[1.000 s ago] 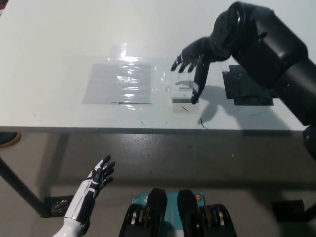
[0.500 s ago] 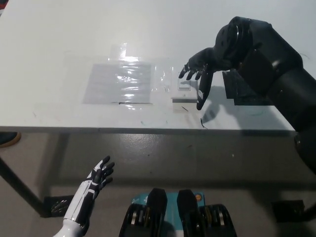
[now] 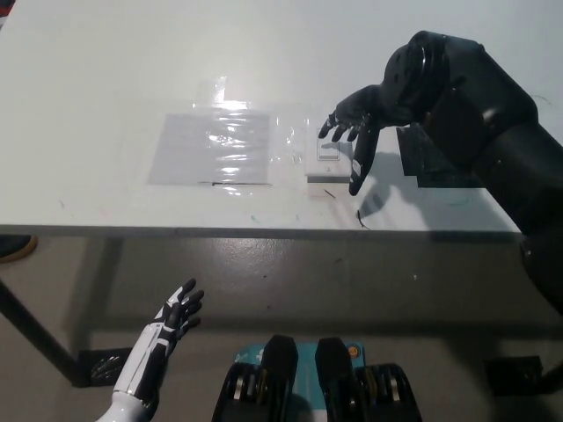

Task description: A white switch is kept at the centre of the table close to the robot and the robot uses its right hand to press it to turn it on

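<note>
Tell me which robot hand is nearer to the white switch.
Right. The right robot hand hovers beside the white switch, fingers spread. The left robot hand rests open below the table edge.

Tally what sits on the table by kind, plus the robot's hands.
Switch: 1
Clear plastic sheet: 1
Black mat: 1
Robot hands: 2, right hand over the switch, left hand resting below the table
Total: 5

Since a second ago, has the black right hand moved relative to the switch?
Yes. The right hand has shifted slightly toward picture right, still close to the white switch.
</note>
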